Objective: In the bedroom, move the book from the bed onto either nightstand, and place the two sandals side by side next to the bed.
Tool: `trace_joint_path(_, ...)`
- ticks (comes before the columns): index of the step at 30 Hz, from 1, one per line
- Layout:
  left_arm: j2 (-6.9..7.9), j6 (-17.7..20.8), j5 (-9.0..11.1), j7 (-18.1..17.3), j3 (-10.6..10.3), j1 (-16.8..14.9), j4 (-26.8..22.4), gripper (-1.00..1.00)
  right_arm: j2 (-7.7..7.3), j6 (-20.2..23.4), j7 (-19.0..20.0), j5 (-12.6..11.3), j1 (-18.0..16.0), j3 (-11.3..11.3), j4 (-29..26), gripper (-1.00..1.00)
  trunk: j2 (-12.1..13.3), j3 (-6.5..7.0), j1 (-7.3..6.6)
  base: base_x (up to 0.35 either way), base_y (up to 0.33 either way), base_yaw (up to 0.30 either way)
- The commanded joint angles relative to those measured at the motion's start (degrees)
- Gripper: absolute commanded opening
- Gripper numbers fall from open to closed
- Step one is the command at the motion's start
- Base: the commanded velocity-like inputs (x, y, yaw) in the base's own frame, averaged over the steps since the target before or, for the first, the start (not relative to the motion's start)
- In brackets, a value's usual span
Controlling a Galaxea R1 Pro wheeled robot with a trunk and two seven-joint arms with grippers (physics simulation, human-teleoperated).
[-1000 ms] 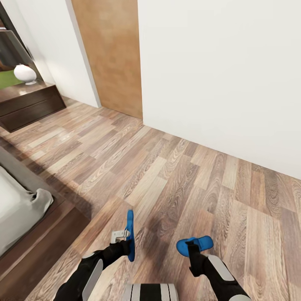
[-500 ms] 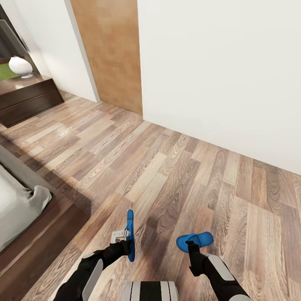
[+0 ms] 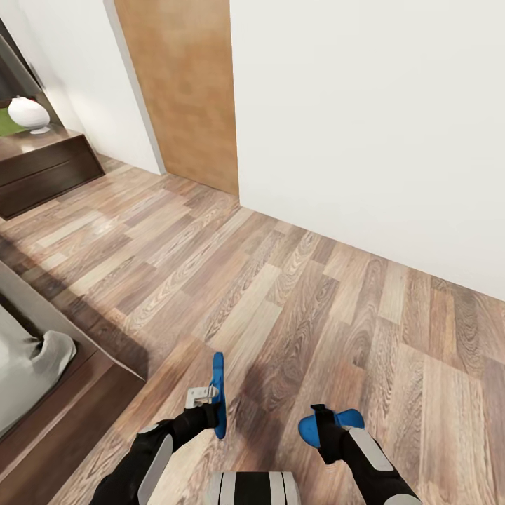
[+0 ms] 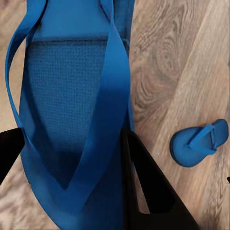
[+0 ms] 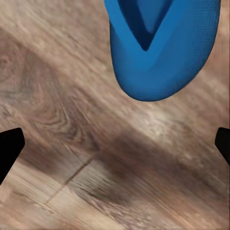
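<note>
My left gripper [image 3: 210, 396] is shut on a bright-blue sandal [image 3: 219, 393], which it carries on edge above the wood floor; the left wrist view has the sandal's strap and sole [image 4: 72, 110] between the fingers [image 4: 143, 191]. The second blue sandal [image 3: 307, 431] lies flat on the floor under my right gripper [image 3: 321, 419]. That gripper [image 5: 115, 143] is open, its fingertips far apart, with the sandal's rounded end [image 5: 160, 62] just beyond them. A corner of the bed [image 3: 28, 365], grey mattress on a dark frame, sits at the lower left. The book is out of view.
A dark-brown nightstand [image 3: 42, 165] with a white round object [image 3: 28, 112] on top stands at the far left. A wooden door [image 3: 186, 91] and a white wall [image 3: 372, 126] close off the space ahead. Wood-plank floor [image 3: 266, 280] stretches between the bed and the wall.
The right gripper has let go of its sandal, which now lies lower, on the floor. The head view has shifted slightly. The left gripper still holds its sandal.
</note>
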Motion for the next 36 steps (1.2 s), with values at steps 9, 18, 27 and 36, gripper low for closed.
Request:
trace_joint_path(9, 0.0, -0.5, 0.5, 0.1, 0.0, 0.0, -0.1, -1.0, 0.04, 0.2, -0.4, -0.3, 0.0, -0.4, -0.1, 1.0, 0.0, -0.04, 0.01, 0.152, -0.009, 0.0)
trace_joint_path(18, -0.03, -1.0, 0.5, 0.1, 0.0, 0.0, -0.1, -1.0, 0.03, 0.2, -0.4, -0.3, 0.0, -0.4, -0.1, 1.0, -0.1, -0.71, 0.09, 0.005, -0.001, 0.0)
trace_joint_path(27, -0.02, -1.0, 0.5, 0.1, 0.0, 0.0, -0.1, -1.0, 0.02, 0.2, -0.4, -0.3, 0.0, -0.4, -0.1, 1.0, -0.2, -2.7, 0.32, 0.0, 0.0, 0.0)
trace_joint_path(36, -0.01, -1.1, 0.5, 0.1, 0.0, 0.0, -0.1, -1.0, 0.01, 0.2, -0.4, -0.3, 0.0, -0.4, -0.1, 1.0, -0.3, -4.47, 0.53, 0.0, 0.0, 0.0)
